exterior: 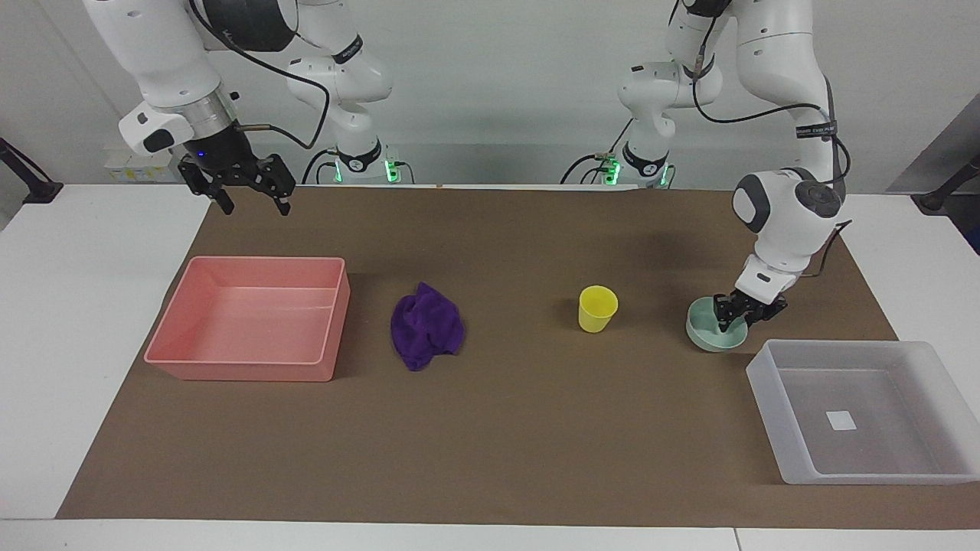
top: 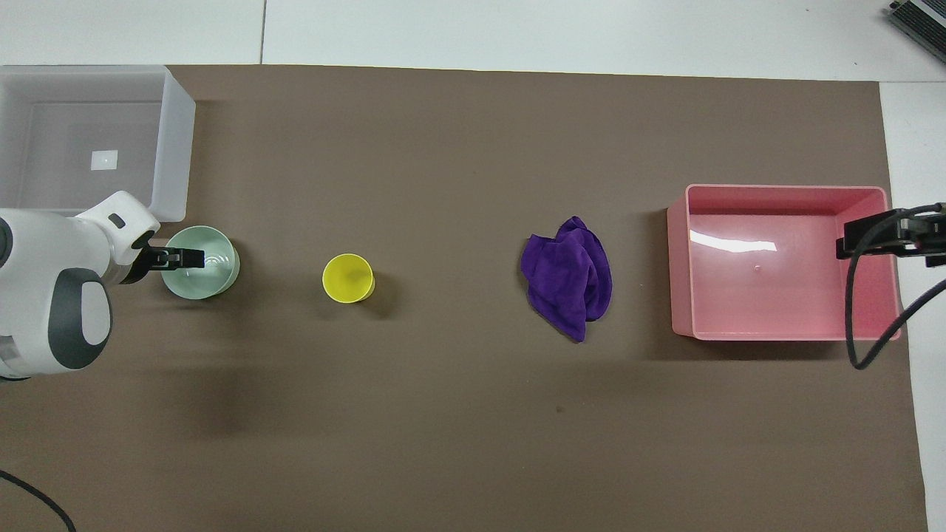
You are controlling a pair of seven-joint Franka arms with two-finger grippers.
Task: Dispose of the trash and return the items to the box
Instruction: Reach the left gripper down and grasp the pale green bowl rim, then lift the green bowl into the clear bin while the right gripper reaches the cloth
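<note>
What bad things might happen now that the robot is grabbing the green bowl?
1. The left gripper pinches only the rim of the green bowl, so the bowl might tip or slip when lifted.
2. The clear box sits right beside the bowl, so a low carry might bump its wall.
</note>
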